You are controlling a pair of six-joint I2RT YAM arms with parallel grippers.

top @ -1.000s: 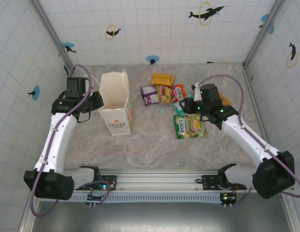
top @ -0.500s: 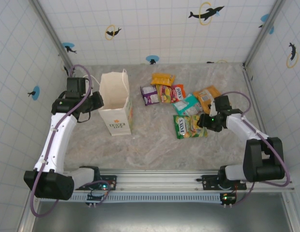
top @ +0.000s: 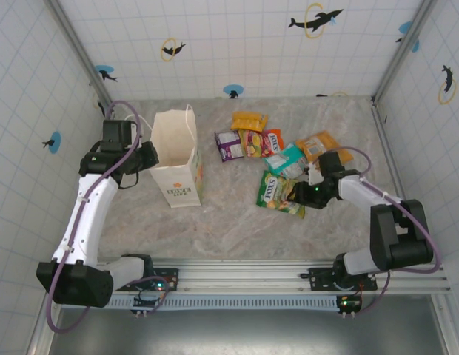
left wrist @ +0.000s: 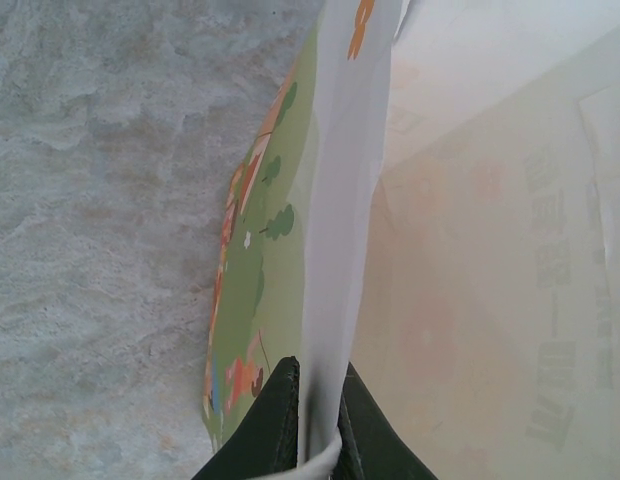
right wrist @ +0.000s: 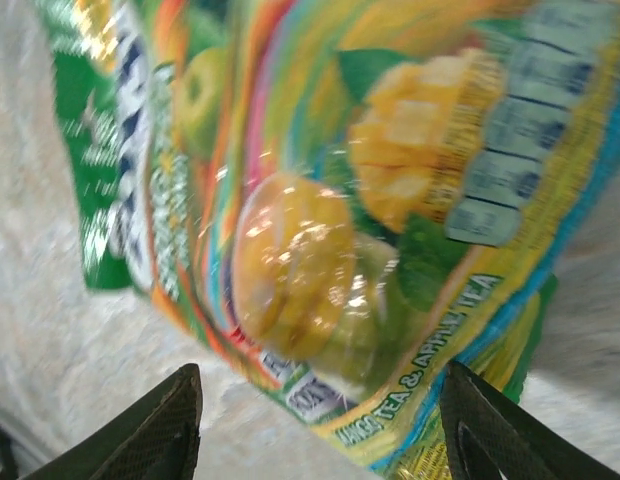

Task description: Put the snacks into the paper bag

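Glossy green packet (top: pixel 277 194) flat on bench (top: pixel 229 229), right of paper bag (top: pixel 176 151) | right fingers (right wrist: pixel 170 430) wide over it | left fingers (left wrist: pixel 275 420) pinch bag's wall | likely light, slick: grip an edge.

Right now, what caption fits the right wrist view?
Open right gripper poised over the green packet on the table.

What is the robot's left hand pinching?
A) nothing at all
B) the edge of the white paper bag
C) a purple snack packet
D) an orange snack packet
B: in the left wrist view, the left gripper has its jaws closed on the thin white side wall of the paper bag.
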